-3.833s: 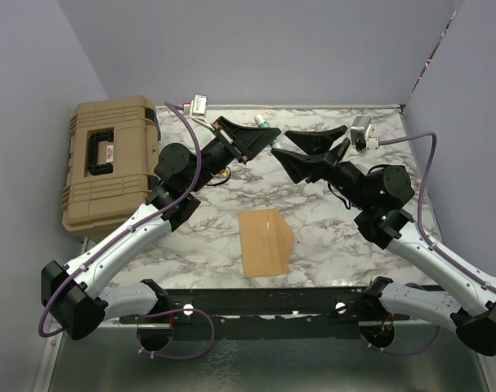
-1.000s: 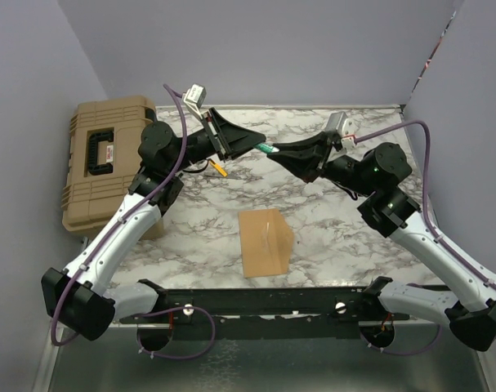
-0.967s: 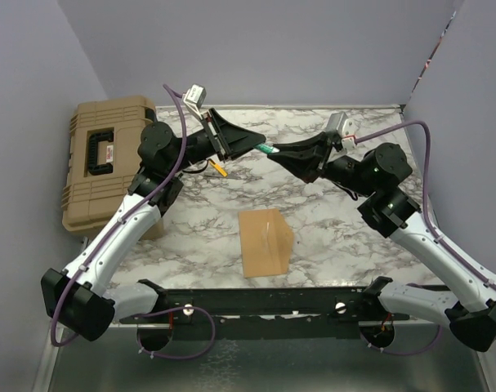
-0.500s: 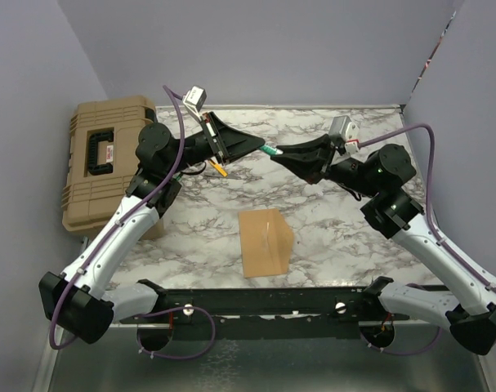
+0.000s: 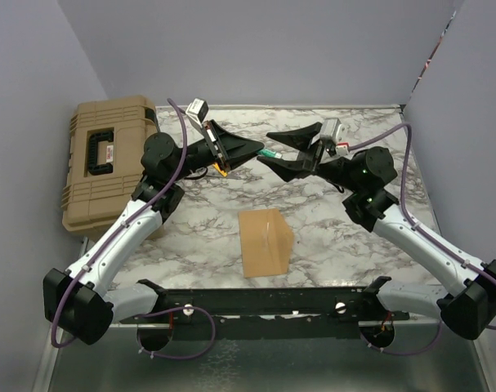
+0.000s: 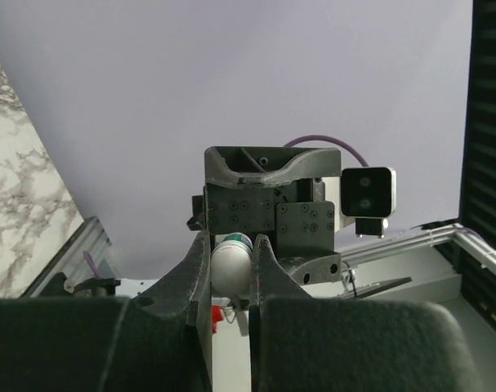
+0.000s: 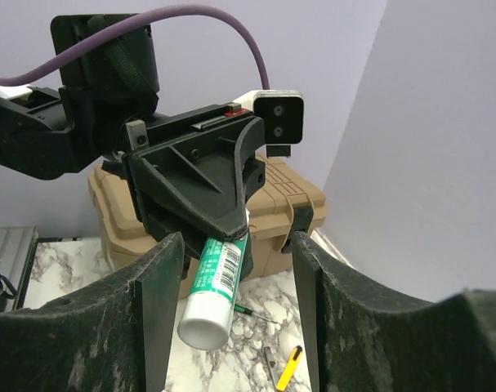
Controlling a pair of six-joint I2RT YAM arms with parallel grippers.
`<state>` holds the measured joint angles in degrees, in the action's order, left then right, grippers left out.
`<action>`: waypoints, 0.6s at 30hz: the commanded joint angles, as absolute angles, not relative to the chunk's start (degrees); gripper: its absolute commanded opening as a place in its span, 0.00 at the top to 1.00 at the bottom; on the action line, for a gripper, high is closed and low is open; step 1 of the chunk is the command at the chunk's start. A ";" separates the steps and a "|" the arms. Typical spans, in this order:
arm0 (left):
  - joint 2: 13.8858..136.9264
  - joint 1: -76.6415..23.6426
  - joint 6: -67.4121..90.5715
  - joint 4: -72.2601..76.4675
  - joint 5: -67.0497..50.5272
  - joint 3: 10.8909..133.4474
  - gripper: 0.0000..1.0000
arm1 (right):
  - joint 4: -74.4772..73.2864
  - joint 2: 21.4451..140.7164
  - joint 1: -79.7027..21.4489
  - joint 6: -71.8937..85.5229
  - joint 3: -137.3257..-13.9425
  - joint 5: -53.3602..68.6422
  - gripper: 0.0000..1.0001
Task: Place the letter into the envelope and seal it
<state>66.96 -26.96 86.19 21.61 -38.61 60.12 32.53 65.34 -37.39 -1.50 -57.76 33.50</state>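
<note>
Left wrist view: the left gripper (image 6: 231, 245) has its two fingers pressed against the sides of a glue stick (image 6: 231, 263), whose white round end faces the camera with a green band behind it; the jaws are clamped on it. Straight ahead sits the black body of the other arm's hand, with a small white camera box (image 6: 368, 193) at its side.

In the right wrist view, the right gripper (image 7: 235, 245) has its jaws wide apart; the stick hangs tilted between them, label and barcode showing, and neither finger can be seen touching it. Behind it stands a tan case (image 7: 282, 204); a small yellow tool (image 7: 288, 367) lies on the marble table (image 7: 248, 343) below.

From above, the two hands meet tip to tip over the far half of the table, raised off it; the case sits at the left edge. The envelope (image 5: 264, 243) lies flat near the front edge, between the two arms and well apart from both hands; its pointed flap sticks out to the right. Whether the letter is in or under it cannot be told.
</note>
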 commanded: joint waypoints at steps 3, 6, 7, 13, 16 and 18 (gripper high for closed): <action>66.70 -26.72 94.02 29.87 -35.90 57.79 1.00 | 38.37 67.29 -37.18 -1.10 -58.78 36.00 0.42; 66.70 -26.72 95.85 32.03 -35.18 56.74 1.00 | 38.23 67.11 -37.15 -1.13 -58.25 35.16 0.42; 66.78 -26.72 96.21 32.46 -35.14 56.57 1.00 | 37.79 67.11 -37.17 -1.22 -58.43 35.08 0.42; 67.26 -26.73 97.14 33.40 -35.25 56.02 1.00 | 37.00 67.79 -37.11 -1.48 -59.08 35.22 0.49; 67.36 -26.73 97.47 34.07 -35.33 56.14 1.00 | 36.92 68.37 -37.18 -1.45 -59.38 35.38 0.56; 67.37 -26.72 97.47 34.10 -35.45 56.05 1.00 | 37.12 68.70 -37.15 -1.39 -59.58 35.46 0.61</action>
<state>67.31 -26.96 96.44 31.14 -36.32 56.36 36.07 67.75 -37.39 -1.34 -57.80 34.46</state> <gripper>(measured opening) 0.130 0.423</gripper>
